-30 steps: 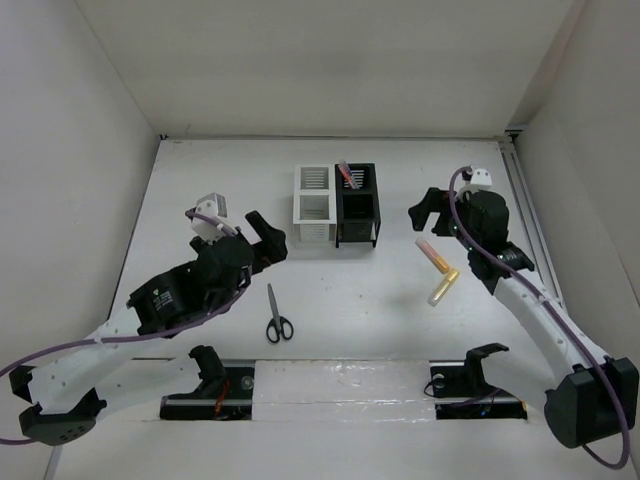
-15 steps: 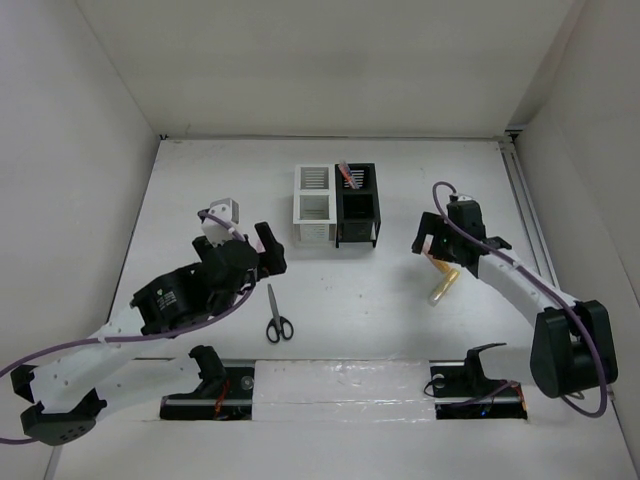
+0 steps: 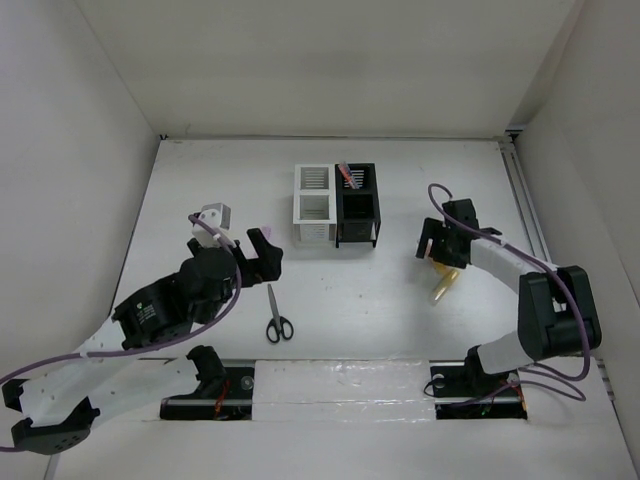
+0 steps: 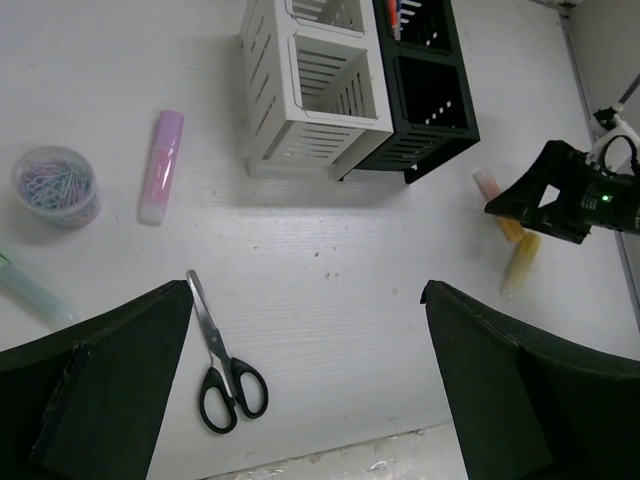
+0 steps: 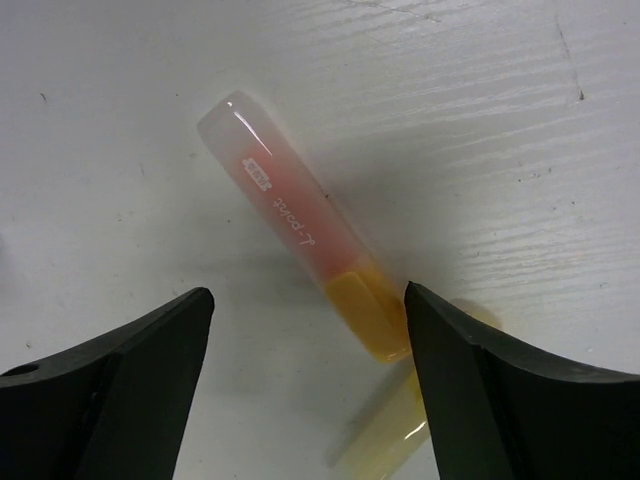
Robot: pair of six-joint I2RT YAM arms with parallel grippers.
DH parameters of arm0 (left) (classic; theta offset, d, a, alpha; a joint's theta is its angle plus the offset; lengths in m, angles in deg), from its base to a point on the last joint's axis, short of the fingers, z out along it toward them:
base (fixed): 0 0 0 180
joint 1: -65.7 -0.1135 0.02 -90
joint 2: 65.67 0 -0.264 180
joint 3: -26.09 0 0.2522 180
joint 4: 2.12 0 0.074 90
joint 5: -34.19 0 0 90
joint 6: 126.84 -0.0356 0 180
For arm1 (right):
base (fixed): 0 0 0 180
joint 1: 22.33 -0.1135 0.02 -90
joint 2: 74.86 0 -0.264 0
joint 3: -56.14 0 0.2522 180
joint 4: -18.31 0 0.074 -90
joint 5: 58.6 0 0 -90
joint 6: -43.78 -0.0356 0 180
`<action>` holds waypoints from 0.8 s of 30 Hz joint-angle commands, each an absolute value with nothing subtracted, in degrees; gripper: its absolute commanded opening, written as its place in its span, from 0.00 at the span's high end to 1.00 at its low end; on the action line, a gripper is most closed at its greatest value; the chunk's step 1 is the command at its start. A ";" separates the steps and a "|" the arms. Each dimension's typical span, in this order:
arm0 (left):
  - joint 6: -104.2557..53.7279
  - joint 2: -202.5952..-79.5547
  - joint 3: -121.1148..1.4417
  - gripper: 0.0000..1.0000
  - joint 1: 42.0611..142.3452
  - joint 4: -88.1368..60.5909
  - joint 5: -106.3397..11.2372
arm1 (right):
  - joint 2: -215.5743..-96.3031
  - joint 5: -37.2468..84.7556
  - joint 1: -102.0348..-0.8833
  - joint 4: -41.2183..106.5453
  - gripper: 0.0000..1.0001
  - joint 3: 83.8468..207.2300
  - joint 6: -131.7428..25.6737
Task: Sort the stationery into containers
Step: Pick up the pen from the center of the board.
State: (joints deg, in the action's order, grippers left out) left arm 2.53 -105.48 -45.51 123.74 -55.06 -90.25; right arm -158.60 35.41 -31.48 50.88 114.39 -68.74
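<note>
On the bench (image 3: 380, 310), toward the middle of the far half: two slatted boxes standing side by side and touching, white box (image 3: 313, 205) on the left, black box (image 3: 358, 205) on the right. In the far compartment of the black one, a few pens (image 3: 347, 174) standing up. Nothing to be seen inside the white one.

Left gripper (image 3: 262, 248) released, jaws spread wide, hanging above the left half of the bench with nothing between them. Right gripper (image 5: 307, 295) low over the right half, between the black box and the right edge, jaws apart on either side of an orange highlighter (image 5: 300, 225); not yet pinching it.

Near the front edge, left of centre: black-handled scissors (image 3: 278, 315), lying flat. Yellow highlighter (image 5: 400, 440) at the orange one's coloured end, touching or just beside; cannot tell which. Pink highlighter (image 4: 160, 167) just left of the white box. Further left, a round tub of paper clips (image 4: 55, 185) and a pale green pen (image 4: 30, 290).

Judged early in the sort: only those pens boxed, everything else loose on the bench. Step in hand, by the look of it: gripping the orange highlighter.
</note>
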 commanded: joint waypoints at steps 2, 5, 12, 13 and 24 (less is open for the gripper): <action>0.60 -103.99 -45.32 0.00 123.62 -52.27 -89.83 | -160.54 33.59 -31.12 52.45 0.21 117.80 -68.02; 0.60 -103.99 -45.32 0.00 123.62 -52.26 -89.83 | -162.30 34.12 -31.82 53.68 0.42 118.94 -68.02; 0.60 -103.46 -45.32 0.00 123.62 -52.26 -89.30 | -164.07 35.26 -32.97 54.48 0.66 120.00 -68.02; 0.60 -103.46 -45.32 0.00 123.62 -52.26 -89.30 | -164.76 35.26 -32.97 55.09 0.69 120.00 -68.02; 1.65 -104.69 -45.94 0.00 123.62 -53.49 -91.31 | -157.59 35.79 -34.81 54.05 1.00 120.97 -68.19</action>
